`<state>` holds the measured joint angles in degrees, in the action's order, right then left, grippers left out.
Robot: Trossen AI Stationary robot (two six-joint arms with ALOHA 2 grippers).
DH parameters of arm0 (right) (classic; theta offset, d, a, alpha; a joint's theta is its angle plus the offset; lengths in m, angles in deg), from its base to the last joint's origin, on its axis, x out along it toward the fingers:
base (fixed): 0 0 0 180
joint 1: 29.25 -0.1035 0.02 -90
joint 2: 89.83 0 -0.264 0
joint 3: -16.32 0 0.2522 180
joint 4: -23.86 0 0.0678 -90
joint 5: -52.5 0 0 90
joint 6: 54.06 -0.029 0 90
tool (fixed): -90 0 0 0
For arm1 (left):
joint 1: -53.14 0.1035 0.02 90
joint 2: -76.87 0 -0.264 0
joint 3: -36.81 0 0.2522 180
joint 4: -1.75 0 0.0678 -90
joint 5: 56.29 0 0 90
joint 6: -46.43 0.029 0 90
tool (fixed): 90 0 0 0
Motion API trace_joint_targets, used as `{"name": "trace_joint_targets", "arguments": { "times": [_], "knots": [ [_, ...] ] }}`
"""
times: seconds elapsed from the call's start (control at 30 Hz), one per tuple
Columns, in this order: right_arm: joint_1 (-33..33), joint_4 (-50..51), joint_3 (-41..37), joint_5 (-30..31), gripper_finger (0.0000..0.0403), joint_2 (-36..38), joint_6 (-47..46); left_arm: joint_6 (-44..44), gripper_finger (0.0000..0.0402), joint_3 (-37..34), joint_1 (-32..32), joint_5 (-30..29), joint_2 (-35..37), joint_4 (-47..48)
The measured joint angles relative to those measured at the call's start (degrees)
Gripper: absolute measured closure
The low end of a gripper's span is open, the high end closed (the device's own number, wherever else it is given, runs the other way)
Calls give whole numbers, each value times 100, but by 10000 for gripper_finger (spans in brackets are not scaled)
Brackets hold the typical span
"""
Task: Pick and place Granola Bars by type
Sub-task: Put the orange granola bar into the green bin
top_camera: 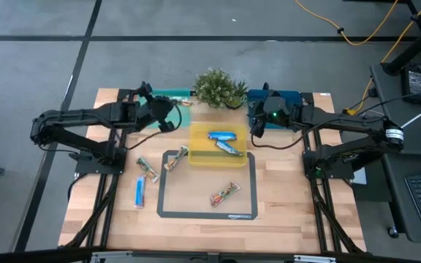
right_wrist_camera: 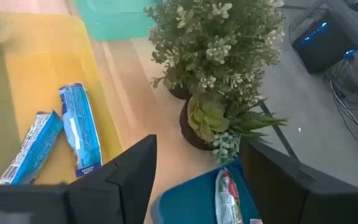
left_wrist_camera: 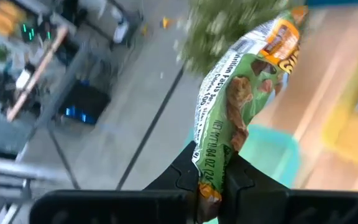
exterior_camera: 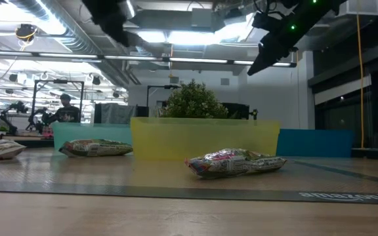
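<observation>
I'm seeing the left gripper (left_wrist_camera: 213, 186) clamping 1 green-wrapped granola bar (left_wrist_camera: 241, 93) by its end, held up in the air over the teal tray (top_camera: 168, 98) at the back left of the table (top_camera: 283, 197). The right gripper (right_wrist_camera: 197, 174) is hanging with its jaws apart and nothing between them, above the gap between the yellow tray (top_camera: 218, 157) and the blue tray (right_wrist_camera: 185, 208), near the potted plant (top_camera: 218, 88). 2 blue bars (top_camera: 224, 142) are lying in the yellow tray, angled toward each other. 1 silvery bar with red print (right_wrist_camera: 225, 196) is lying in the blue tray. On the black-bordered mat (top_camera: 251, 197) I'm seeing 1 silvery red-print bar (top_camera: 224, 194) near its middle right, and 1 tan-green bar (top_camera: 175, 158) resting across its back left corner. Left of the mat, 1 more tan-green bar (top_camera: 147, 169) and 1 blue bar (top_camera: 139, 191) are lying on bare wood, near each other. A person (exterior_camera: 64, 110) is showing far off in the room in the low view.
</observation>
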<state>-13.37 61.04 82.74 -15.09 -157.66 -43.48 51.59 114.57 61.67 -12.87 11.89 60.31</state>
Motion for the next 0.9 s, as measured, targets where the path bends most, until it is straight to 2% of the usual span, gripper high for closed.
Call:
{"name": "trace_joint_targets", "arguments": {
  "times": [0.17, 0.4, 0.63, 0.9],
  "knots": [
    [0, 6, -12, -6, 174, 0, -4, 306, 393, 0, 835, 496, -106, 47],
    [0, 0, -12, -316, 174, 0, -4, 730, 389, 0, 2075, 1432, -501, -14],
    [0, 4, -12, -421, 174, 0, 9, 1006, 391, -4, 3182, 2377, -1353, -142],
    [1, 33, -12, -461, 174, 0, 12, 1155, 393, -4, 3935, 2805, -2493, -422]
  ]
}}
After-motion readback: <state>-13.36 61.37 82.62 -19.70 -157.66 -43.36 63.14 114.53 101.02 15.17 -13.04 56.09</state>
